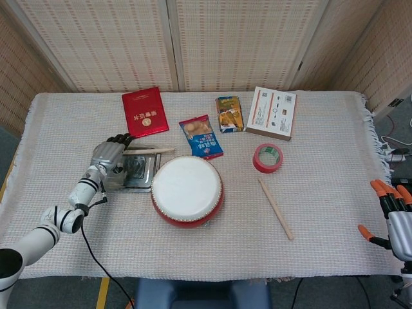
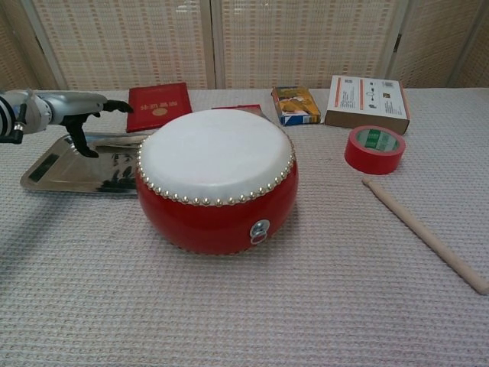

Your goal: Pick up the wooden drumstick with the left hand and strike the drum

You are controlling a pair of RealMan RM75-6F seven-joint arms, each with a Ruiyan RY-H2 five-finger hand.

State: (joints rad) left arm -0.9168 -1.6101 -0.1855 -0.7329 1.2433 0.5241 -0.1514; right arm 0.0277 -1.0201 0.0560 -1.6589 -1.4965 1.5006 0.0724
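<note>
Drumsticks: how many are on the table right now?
2. One drumstick lies across the far edge of the metal tray, by the left hand. The other drumstick lies on the cloth right of the drum.

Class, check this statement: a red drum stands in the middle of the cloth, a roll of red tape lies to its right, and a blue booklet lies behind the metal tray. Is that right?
Not quite: the booklet is red, not blue, as the head view shows. The rest holds: the red drum stands mid-cloth, the red tape lies to its right, and the booklet lies behind the metal tray.
</note>
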